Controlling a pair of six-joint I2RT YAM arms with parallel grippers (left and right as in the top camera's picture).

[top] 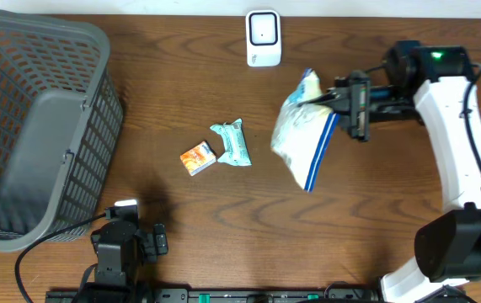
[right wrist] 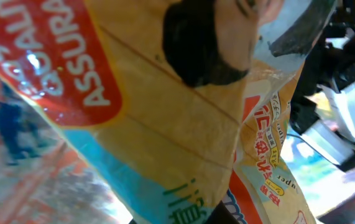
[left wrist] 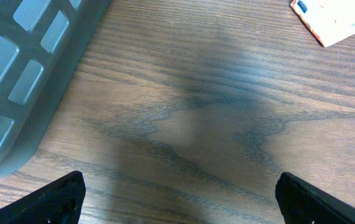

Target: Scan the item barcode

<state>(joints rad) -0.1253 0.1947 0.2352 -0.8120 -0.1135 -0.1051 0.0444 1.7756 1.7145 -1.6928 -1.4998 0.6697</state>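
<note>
The item is a white crinkly snack bag with a blue edge [top: 303, 130], hanging in the air to the right of the table's middle. My right gripper [top: 331, 101] is shut on the bag's upper right corner. In the right wrist view the bag's yellow, red and light-blue printed face [right wrist: 165, 106] fills the frame and hides the fingers. The white barcode scanner [top: 263, 38] stands at the table's far edge, up and left of the bag. My left gripper [left wrist: 180, 199] hangs open over bare wood near the front left, with nothing between its fingers.
A large grey mesh basket [top: 38, 126] takes up the left side, and its wall [left wrist: 22, 68] shows close to the left gripper. A small orange box [top: 197, 157] and a teal packet [top: 232, 143] lie on the table's middle. The orange box's corner [left wrist: 336, 22] shows in the left wrist view.
</note>
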